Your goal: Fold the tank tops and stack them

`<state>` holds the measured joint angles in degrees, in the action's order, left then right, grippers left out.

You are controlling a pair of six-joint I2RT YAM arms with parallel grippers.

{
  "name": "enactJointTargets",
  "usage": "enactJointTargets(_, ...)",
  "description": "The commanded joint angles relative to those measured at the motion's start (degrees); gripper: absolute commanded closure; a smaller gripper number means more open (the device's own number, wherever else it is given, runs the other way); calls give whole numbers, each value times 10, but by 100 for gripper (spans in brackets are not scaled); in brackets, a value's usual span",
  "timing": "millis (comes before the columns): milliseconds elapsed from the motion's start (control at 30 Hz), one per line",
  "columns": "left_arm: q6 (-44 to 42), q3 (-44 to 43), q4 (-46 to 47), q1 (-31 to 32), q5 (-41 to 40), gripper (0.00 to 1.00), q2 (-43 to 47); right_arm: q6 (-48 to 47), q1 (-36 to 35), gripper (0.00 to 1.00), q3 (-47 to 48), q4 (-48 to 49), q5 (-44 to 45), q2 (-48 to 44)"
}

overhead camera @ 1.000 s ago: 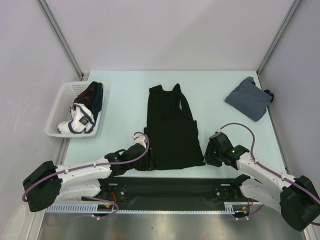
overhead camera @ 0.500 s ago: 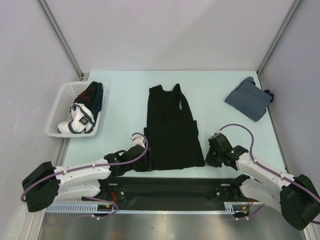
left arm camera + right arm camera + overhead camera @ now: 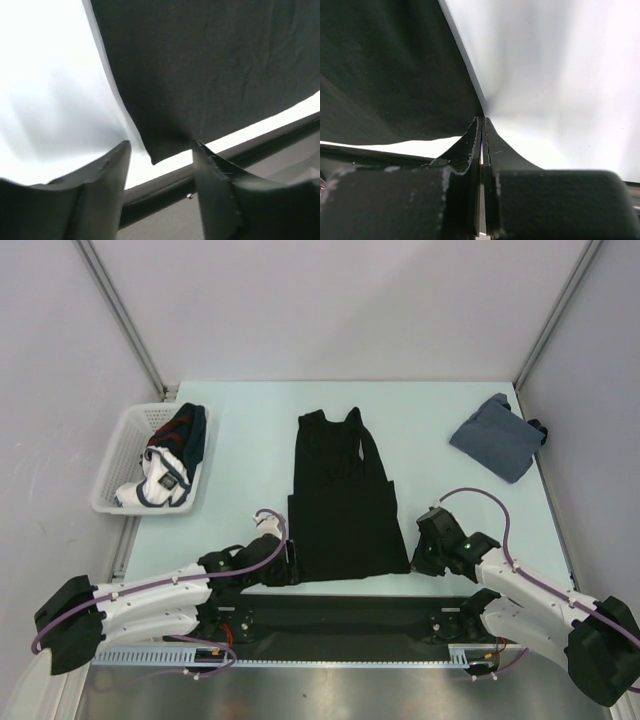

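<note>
A black tank top (image 3: 340, 500) lies spread flat in the middle of a pale table (image 3: 240, 430). Its straps point away from the robot and its hem runs along the near edge, laid out, it seems, so the hem can be lifted and folded over.

The left end effector (image 3: 160, 146) sits at the hem's left corner with its fingers set wide. The cloth corner lies between them, not yet pinched.

The right end effector (image 3: 481, 120) is at the hem's right corner with its fingers pressed together, apparently nipping the cloth edge, which rises to meet the tips.

A blue-grey tank top (image 3: 497, 437) rests folded in the far right corner, well apart — likely the base of the stack. A white basket (image 3: 112, 470) holding more clothes (image 3: 170, 465) stands at the left.
</note>
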<state>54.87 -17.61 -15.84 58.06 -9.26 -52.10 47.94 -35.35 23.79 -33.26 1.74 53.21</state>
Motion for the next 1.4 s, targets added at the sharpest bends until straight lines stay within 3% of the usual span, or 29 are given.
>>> enactJointTargets(0, -12, -1, -29, 2, -12, 37, -3, 2, -4, 100, 22, -16, 13, -11)
enactJointTargets(167, -18, 4, 2, 2, 2, 42, -20, 2, -4, 100, 20, -13, 15, -9)
enactJointTargets(267, -18, 3, 11, 2, 4, 59, -41, 1, -4, 100, 22, -14, 16, -7)
enactJointTargets(400, -16, 3, 6, 2, 10, 100, -41, -1, -4, 100, 32, -24, 17, -14)
enactJointTargets(633, -36, -62, -113, 3, 3, 100, 38, -25, -20, 100, 99, -83, 24, -20)
enactJointTargets(867, -30, -71, -136, 11, 22, 100, 67, 40, -82, 100, 107, -134, 41, -73)
enactJointTargets(1367, 25, -60, -142, 67, 20, 100, 89, 109, -119, 100, 136, -236, 86, -102)
